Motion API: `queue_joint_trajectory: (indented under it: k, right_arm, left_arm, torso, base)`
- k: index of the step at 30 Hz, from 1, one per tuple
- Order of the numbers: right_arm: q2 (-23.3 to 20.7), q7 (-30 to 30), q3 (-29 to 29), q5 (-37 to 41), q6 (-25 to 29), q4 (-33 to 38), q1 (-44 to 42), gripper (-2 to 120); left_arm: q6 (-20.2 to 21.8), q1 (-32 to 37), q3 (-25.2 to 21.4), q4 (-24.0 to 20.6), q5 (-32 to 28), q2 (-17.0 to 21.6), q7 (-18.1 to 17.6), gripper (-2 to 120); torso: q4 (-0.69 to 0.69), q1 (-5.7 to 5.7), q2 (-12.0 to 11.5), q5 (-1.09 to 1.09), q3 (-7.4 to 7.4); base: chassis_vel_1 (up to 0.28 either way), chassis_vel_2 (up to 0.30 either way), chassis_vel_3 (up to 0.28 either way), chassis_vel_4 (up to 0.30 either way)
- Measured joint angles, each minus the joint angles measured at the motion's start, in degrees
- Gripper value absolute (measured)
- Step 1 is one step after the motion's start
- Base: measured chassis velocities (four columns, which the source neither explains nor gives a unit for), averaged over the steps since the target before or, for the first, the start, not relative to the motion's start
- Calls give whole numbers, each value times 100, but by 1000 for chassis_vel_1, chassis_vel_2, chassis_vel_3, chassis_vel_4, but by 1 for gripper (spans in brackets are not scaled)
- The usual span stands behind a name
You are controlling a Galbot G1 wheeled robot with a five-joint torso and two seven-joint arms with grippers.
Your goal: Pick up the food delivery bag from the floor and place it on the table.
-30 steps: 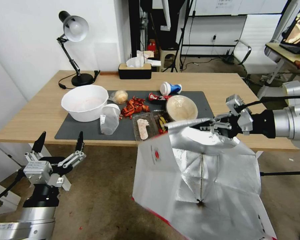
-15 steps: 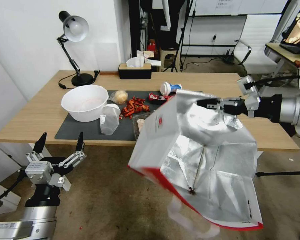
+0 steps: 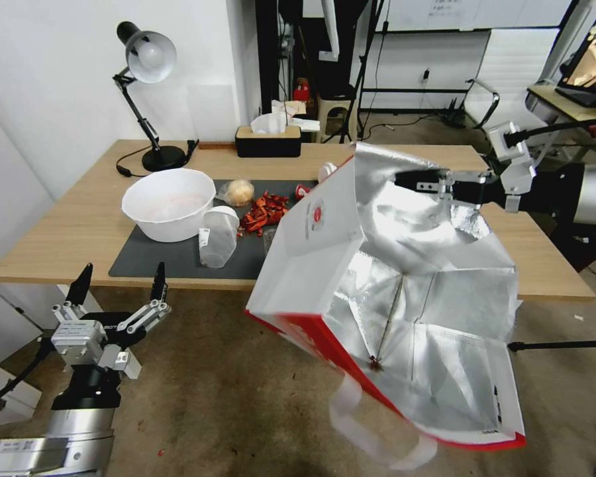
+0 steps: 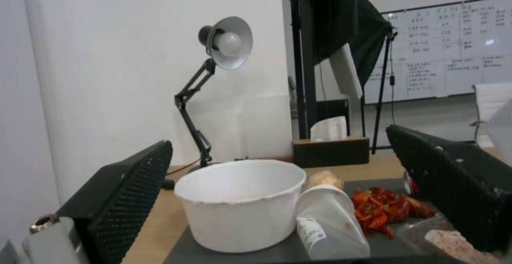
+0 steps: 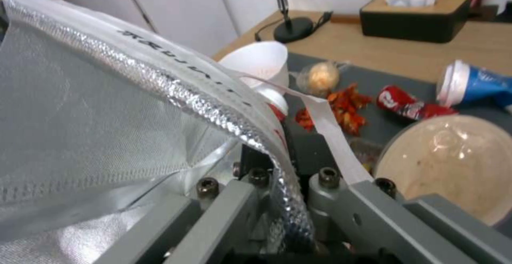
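From the head camera, the right gripper (image 3: 422, 180) is clamped on the foil-lined rim of the large boxy red-and-white paper food delivery bag (image 3: 391, 298), which hangs clear of the brownish-grey stained floor (image 3: 205, 397), before the long light-wood table (image 3: 66, 225). The left gripper (image 3: 118, 283) waits low beside the table, fingers spread wide. In the right wrist camera, the fingers pinch the bag's silver rim (image 5: 256, 136).

I am in an office or lab room, not a home. A whiteboard (image 4: 453, 48) covered in writing hangs on the far wall, with black stands (image 3: 351, 73) and cables before it. A monitor (image 3: 593, 56) sits on a side desk near a white chair (image 3: 487, 99). My work table (image 3: 66, 218) carries a desk lamp (image 3: 146, 86) and a tissue box (image 3: 268, 140). The floor (image 3: 205, 384) is worn and stained.
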Motion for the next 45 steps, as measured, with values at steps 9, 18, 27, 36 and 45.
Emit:
queue_joint_trajectory:
  k: [9, 18, 27, 36, 45]
  right_arm:
    - [-204, 113, 102, 352, 2, -125, 400, 0]
    - [-289, 357, 52, 618, 8, -636, 1042, 0]
    - [-317, 609, -85, 827, 9, -1290, 1510, 0]
    - [33, 915, -436, 521, 10, -2391, 1661, 0]
    - [261, 1176, -654, 423, 12, -2898, 1726, 0]
  left_arm:
    - [0, 18, 25, -20, 4, 12, -3, 100]
    - [0, 23, 41, -37, 21, 10, -13, 100]
    - [-10, 26, 82, -25, 68, -3, -12, 100]
    - [-21, 38, 88, -3, 98, 14, -9, 100]
    - [-22, 12, 81, 70, 101, 51, -12, 100]
  torso:
    - [0, 0, 0, -1, 0]
    - [0, 0, 0, 0, 0]
    - [0, 0, -1, 0, 0]
    - [1, 0, -1, 1, 0]
    - [0, 0, -1, 0, 0]
  base:
    - [0, 0, 0, 0]
    - [0, 0, 0, 0]
    - [0, 0, 0, 0]
    - [0, 0, 0, 0]
    - [0, 0, 0, 0]
